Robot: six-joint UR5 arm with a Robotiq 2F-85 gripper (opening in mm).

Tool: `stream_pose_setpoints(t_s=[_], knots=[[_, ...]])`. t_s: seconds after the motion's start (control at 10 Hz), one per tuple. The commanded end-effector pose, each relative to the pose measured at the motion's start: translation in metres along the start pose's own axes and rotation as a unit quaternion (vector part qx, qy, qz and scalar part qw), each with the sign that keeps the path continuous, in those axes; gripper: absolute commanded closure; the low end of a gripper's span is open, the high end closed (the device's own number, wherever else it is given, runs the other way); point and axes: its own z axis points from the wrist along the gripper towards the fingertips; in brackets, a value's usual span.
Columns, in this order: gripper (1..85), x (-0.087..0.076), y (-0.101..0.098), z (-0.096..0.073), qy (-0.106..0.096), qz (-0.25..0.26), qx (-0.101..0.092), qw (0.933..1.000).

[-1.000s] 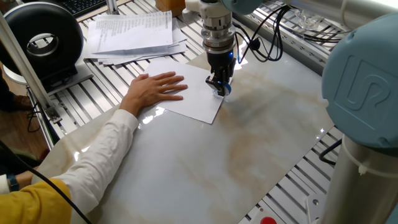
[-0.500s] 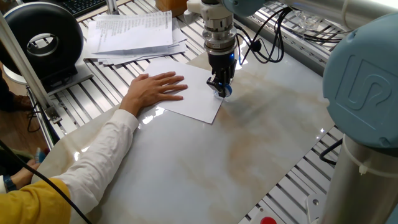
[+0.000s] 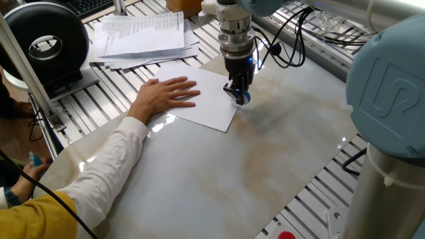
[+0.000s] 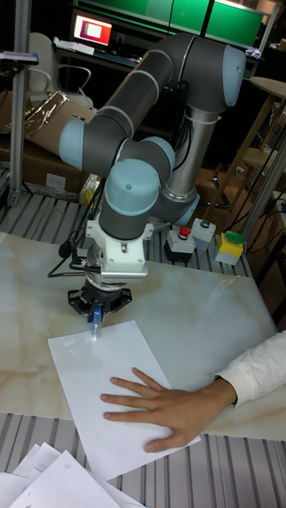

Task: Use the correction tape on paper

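One black ring-shaped device (image 3: 46,45) sits at the upper left of the fixed view, and just right of it there's a loose stack of printed, text-covered papers (image 3: 143,36) lying on the slatted metal frame. Below that, a person's arm in a white sleeve reaches in from the lower left, and the bare hand (image 3: 166,96) lies flat, fingers spread, on the plain white rectangular sheet of paper (image 3: 206,106). The sheet lies flat on the pale marbled tabletop (image 3: 265,159), turned at an angle. Moving right, at the sheet's right edge, the two-finger black gripper (image 3: 238,91) points straight down, fingers pinched on the small blue and clear plastic correction tape dispenser (image 3: 242,97), whose tip is right at the paper's edge. The tall fixed view shows it from the other side: the gripper (image 4: 96,313) holds the blue dispenser (image 4: 95,320) upright with its lower end touching the top edge of the sheet (image 4: 103,381), while the hand (image 4: 163,401) presses the lower part of the page. Far right in the fixed view, the arm's big grey-blue joint (image 3: 388,79) fills the frame edge.
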Motion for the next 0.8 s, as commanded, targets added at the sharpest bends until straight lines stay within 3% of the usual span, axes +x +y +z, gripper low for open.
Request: stream_pose_setpoints(t_s=[0.0, 0.7], knots=[[84.0, 0.003, 0.002, 0.002, -0.003, 0.002, -0.006, 1.0000], [84.0, 0.016, 0.003, -0.007, 0.001, 0.002, -0.005, 1.0000]])
